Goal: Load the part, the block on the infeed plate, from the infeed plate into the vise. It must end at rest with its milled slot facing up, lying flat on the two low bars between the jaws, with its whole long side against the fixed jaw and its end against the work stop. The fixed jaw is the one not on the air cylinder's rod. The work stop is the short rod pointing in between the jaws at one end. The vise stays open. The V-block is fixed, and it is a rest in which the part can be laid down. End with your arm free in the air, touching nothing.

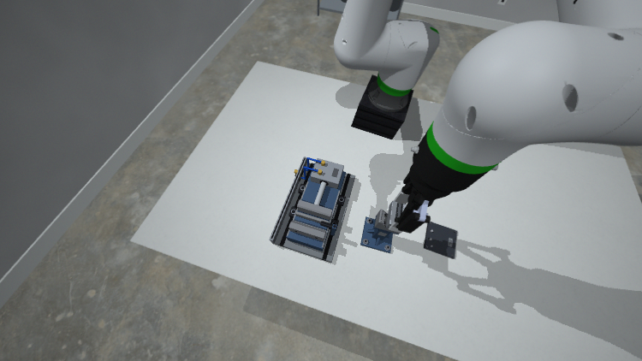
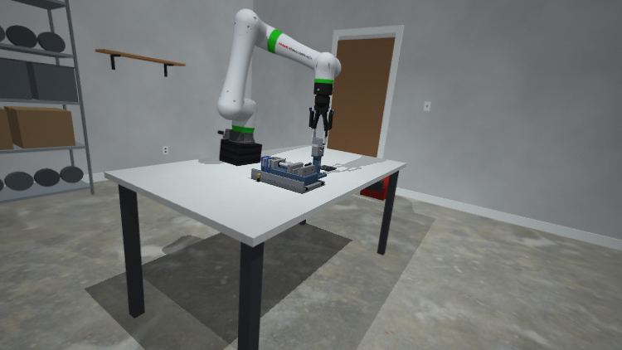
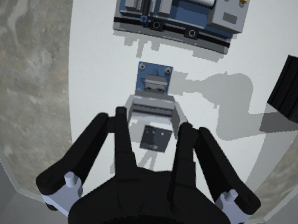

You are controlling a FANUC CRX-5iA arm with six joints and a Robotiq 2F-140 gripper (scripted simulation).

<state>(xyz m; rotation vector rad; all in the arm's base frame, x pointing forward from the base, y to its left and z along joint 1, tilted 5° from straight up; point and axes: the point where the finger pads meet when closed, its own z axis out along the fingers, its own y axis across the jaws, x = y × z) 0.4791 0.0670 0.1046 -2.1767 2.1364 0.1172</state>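
1. Top view first: the black two-finger pincer (image 1: 397,220) is clamped on the small grey metal block (image 1: 387,220), which sits on the blue square V-block rest (image 1: 376,239).
2. The dark square infeed plate (image 1: 440,240) sits bare at about 3 o'clock of the V-block, so the part is off it and in the pincer.
3. At 9 o'clock of the V-block lies the blue-and-grey pneumatic vise (image 1: 312,209), jaws apart, nothing between them from what shows here.
4. Wrist view: the block (image 3: 153,106) spans the two fingertips, with the V-block (image 3: 153,78) beyond it at 12 o'clock and the vise (image 3: 181,3) further up.
5. Exterior view: the white six-joint arm (image 2: 243,65) hangs nearly plumb over the white desk (image 2: 208,196), part on the V-block.
6. I cannot tell which way the milled slot faces.
7. My read: a regrip of the part already set down in the V-block.
8. Risks: gripping off-centre could tip the block out of the groove; releasing too high would let it bounce or roll; a slot left facing wrong would spoil the vise load.
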